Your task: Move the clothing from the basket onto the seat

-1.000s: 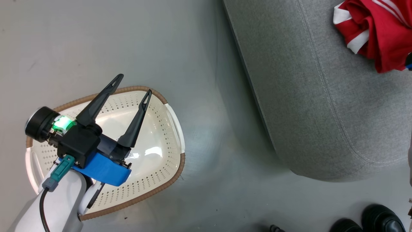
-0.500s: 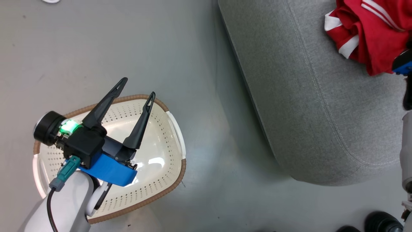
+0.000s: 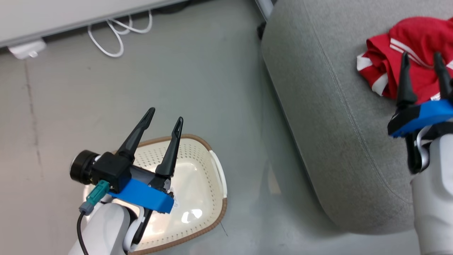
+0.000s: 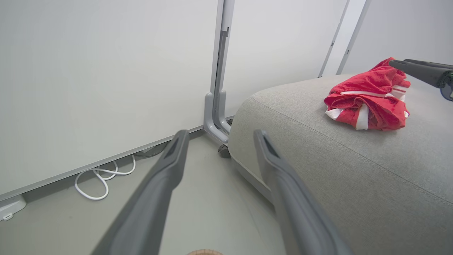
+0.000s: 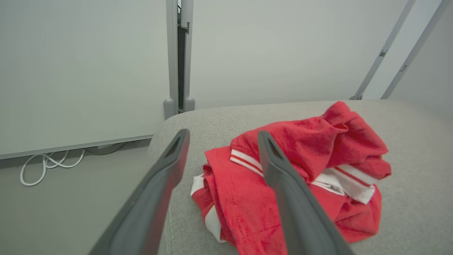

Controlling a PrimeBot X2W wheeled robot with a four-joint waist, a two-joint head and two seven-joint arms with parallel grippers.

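Right gripper (image 3: 421, 54) — wide open (holding nothing) — over clothing (image 3: 380, 60).

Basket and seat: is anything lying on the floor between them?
Nothing: the head view shows bare grey floor between the basket and the seat.

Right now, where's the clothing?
Head view, upper right: the clothing lies bunched on the seat, by the right gripper, fingers open, far from the basket at lower left.
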